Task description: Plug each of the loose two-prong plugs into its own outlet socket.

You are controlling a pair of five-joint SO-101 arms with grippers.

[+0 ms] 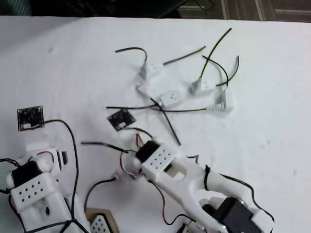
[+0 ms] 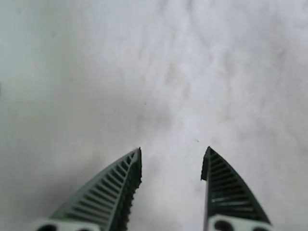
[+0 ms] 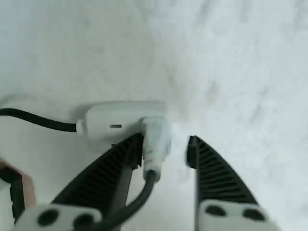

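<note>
White cloth covers the surface (image 1: pixel 58 58). The right gripper (image 3: pixel 166 139) stands open, and a white plug (image 3: pixel 156 137) lies in the gap between its jaws. The plug sits against one jaw with clear cloth between it and the other, so nothing is clamped. The plug's long axis runs straight out along the gripper's own reach. Its nose points away from the gripper and its black cord (image 3: pixel 139 197) trails back toward the wrist.

Just past the fingertips, and touching the plug's nose, is a white socket block (image 3: pixel 118 120). The block's long axis lies crosswise to the plug, and its own dark cord leaves from the far end, off to one side. Whether the prongs are fully home cannot be told from here. In my judgement the next move depends on this: any push has to go down, square into the block.

The left gripper (image 2: pixel 173 150) is open too, over bare cloth with nothing between its jaws.

More white plugs and sockets (image 1: pixel 172 98) lie tangled with dark cords well ahead of both grippers. They are nearer the right arm, and their cords splay in several directions.
</note>
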